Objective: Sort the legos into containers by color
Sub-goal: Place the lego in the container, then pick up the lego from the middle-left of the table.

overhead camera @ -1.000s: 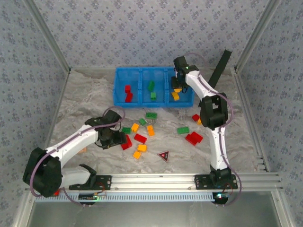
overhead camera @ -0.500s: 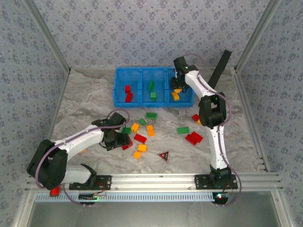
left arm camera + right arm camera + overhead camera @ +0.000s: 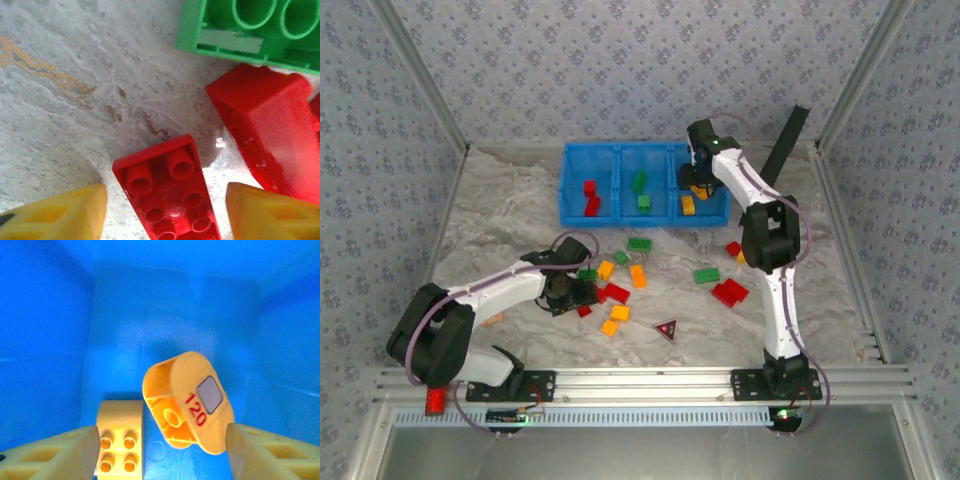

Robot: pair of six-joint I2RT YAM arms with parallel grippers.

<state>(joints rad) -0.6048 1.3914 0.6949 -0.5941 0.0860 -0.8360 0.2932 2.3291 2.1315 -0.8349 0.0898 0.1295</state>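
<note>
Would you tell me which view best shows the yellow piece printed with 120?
Right wrist view: the yellow piece is close up, its number legible. Top external gives an orange blob in the blue tray; left wrist faces red bricks.

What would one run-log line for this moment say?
left gripper: open, straddling red brick on table | right gripper: open over tray, right compartment | inside: yellow brick, rounded yellow piece
</note>
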